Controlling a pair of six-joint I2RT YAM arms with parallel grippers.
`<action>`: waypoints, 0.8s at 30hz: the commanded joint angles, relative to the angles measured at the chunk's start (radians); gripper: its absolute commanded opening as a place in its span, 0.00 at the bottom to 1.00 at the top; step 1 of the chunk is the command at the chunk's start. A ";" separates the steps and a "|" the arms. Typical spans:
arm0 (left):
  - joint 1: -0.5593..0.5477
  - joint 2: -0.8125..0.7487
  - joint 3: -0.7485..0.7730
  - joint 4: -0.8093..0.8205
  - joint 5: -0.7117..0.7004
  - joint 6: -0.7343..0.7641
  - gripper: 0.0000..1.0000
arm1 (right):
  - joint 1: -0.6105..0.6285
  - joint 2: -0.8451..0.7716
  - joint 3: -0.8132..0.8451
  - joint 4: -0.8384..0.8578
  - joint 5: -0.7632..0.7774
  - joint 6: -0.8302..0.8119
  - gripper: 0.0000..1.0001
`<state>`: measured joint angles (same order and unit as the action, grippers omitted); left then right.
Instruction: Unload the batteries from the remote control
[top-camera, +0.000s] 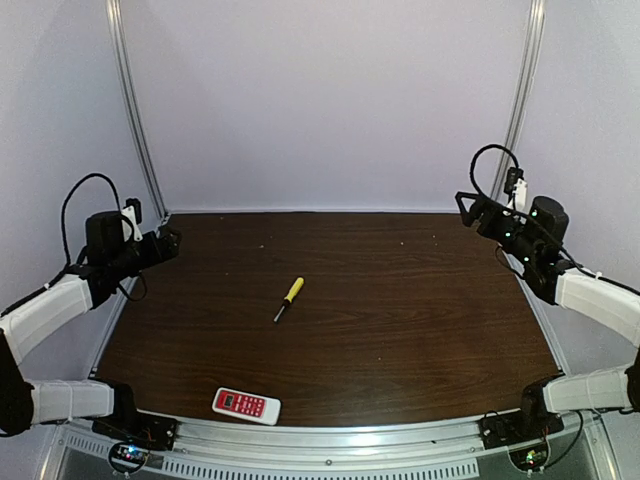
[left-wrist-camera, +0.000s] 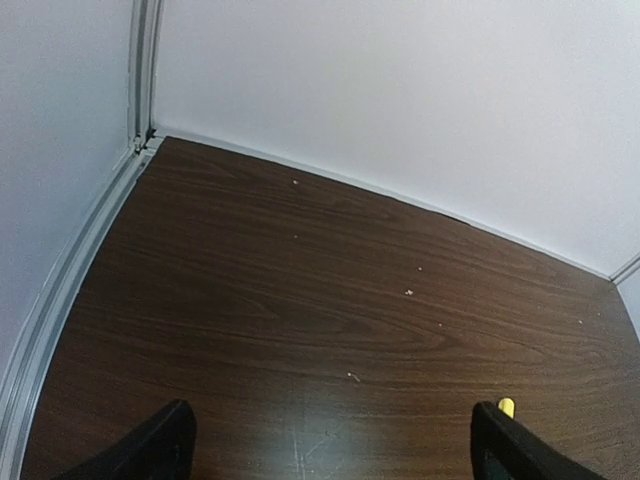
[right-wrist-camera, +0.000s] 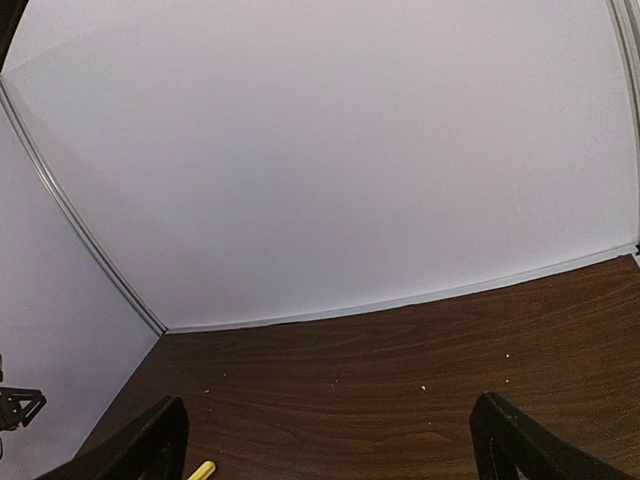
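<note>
The remote control (top-camera: 246, 405) lies red face up at the table's near edge, left of centre. No batteries show; they are hidden. My left gripper (top-camera: 168, 243) hangs raised at the far left, open and empty, its fingers (left-wrist-camera: 160, 448) wide apart over bare wood. My right gripper (top-camera: 468, 208) hangs raised at the far right, open and empty, its fingers (right-wrist-camera: 150, 445) wide apart. Both are far from the remote.
A yellow-handled screwdriver (top-camera: 289, 298) lies mid-table, left of centre; its handle tip shows in the left wrist view (left-wrist-camera: 506, 407) and the right wrist view (right-wrist-camera: 201, 470). White walls and metal rails (top-camera: 138, 120) enclose the brown table (top-camera: 400, 300).
</note>
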<state>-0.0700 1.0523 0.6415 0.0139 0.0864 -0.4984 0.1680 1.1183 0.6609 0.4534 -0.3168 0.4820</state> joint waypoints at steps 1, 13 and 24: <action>-0.021 -0.011 0.002 0.047 0.058 0.042 0.97 | 0.004 0.009 0.035 -0.068 0.012 0.029 1.00; -0.148 0.041 0.038 -0.004 -0.020 0.095 0.97 | 0.100 0.143 0.167 -0.181 -0.114 -0.079 1.00; -0.214 0.063 0.006 -0.009 -0.046 0.091 0.97 | 0.453 0.327 0.313 -0.365 -0.023 -0.375 1.00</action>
<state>-0.2657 1.1145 0.6498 -0.0055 0.0624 -0.4168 0.5209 1.3972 0.9470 0.1730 -0.3588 0.2481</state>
